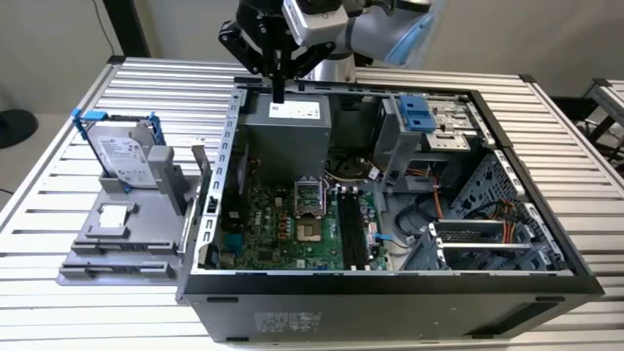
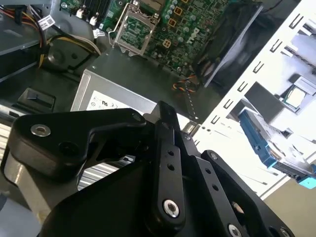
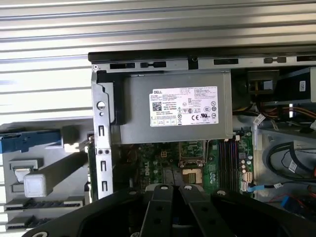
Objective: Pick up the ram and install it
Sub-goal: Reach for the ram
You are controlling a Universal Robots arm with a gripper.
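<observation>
In the exterior view my gripper (image 1: 279, 77) hangs over the back of the open computer case (image 1: 390, 284), just above the grey power supply (image 1: 288, 139). Its fingers are shut, and nothing is held between them. The long black memory slots (image 1: 351, 227) lie on the green motherboard (image 1: 263, 234), nearer the front than the gripper. In the first wrist view the gripper's black linkage (image 3: 173, 197) stands in front of the power supply (image 3: 177, 106) and the slots (image 3: 227, 158). The fingers (image 2: 165, 128) are drawn together in the second wrist view.
A grey fixture (image 1: 117, 241) on the exterior view's left holds a silver hard drive in a blue frame (image 1: 122, 153). The case has a processor socket (image 1: 307, 197), cable bundles (image 1: 429, 212) and a blue-clipped drive cage (image 1: 419, 117). A slatted metal table (image 1: 58, 183) surrounds everything.
</observation>
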